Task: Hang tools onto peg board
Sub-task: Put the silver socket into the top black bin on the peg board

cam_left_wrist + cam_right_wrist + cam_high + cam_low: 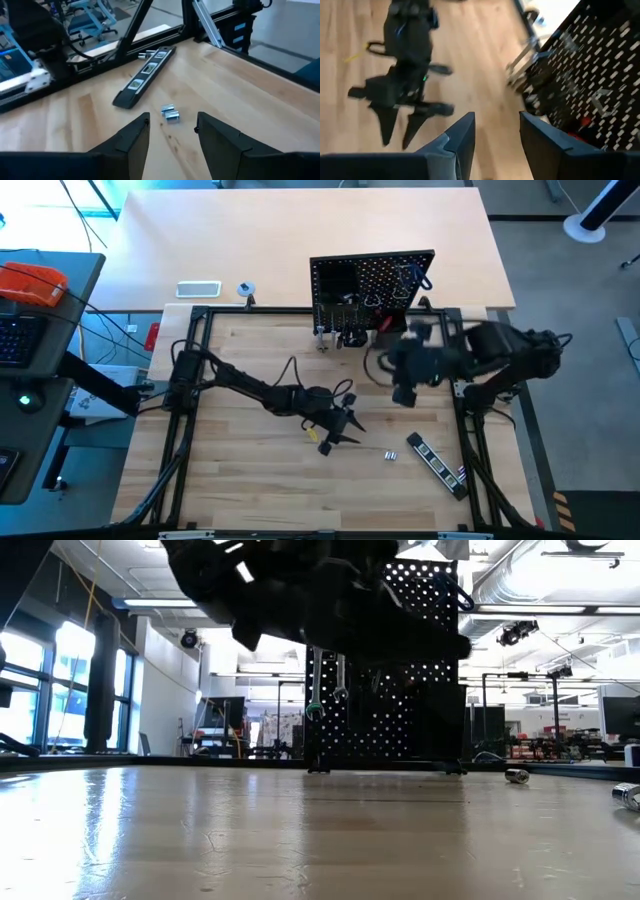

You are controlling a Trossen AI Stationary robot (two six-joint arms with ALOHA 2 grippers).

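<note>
1. One black perforated peg board (372, 288) stood upright at upper centre of the high view, several tools (345, 330) hanging on its front.
2. One striped black bar (437, 465) and a few small metal pieces (390, 454) lay lower right.
3. Left tool (350, 430) and right tool (403, 394) were both released, grasping nothing.
4. The desk (250, 480) was pale planked wood.

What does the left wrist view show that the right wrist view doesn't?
Only the left wrist view shows the black striped bar lying flat on the table and the two small silver pieces beyond the open, empty left gripper. Only the right wrist view shows the peg board with tools hung on it, past the open, empty right gripper, plus the left arm farther off. Both show bare wooden table.
</note>
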